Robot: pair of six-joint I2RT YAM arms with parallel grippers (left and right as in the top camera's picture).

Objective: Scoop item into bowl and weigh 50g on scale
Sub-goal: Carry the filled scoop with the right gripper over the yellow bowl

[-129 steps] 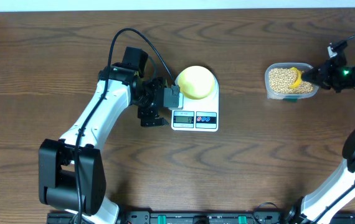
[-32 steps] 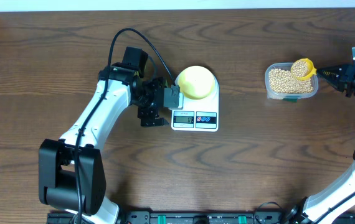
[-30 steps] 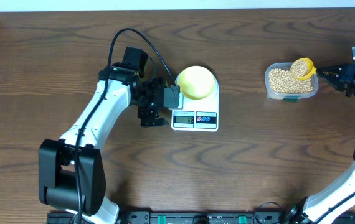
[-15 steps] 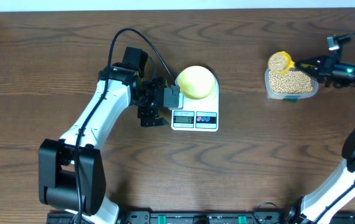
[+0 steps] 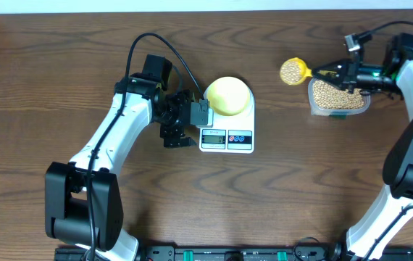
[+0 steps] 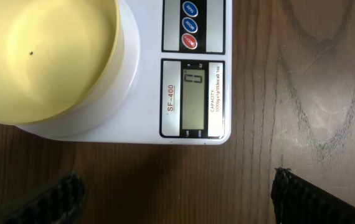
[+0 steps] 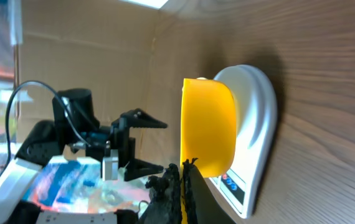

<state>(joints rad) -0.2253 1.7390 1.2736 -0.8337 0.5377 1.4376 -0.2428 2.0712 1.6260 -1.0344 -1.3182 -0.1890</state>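
A yellow scoop (image 5: 294,70) heaped with soybeans (image 5: 290,71) is pinched by its handle in the right gripper (image 5: 337,72). It is held at ten o'clock of the clear container (image 5: 339,98) and two o'clock of the cream bowl (image 5: 227,95). The bowl is seated on the white scale (image 5: 227,139), where 0 is displayed. The left gripper (image 6: 177,196) is spread wide at the scale's nine o'clock.

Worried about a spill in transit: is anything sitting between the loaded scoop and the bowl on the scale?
Nothing visible. From overhead, only bare table lies between the scoop, heaped with beans, and the bowl on the scale.
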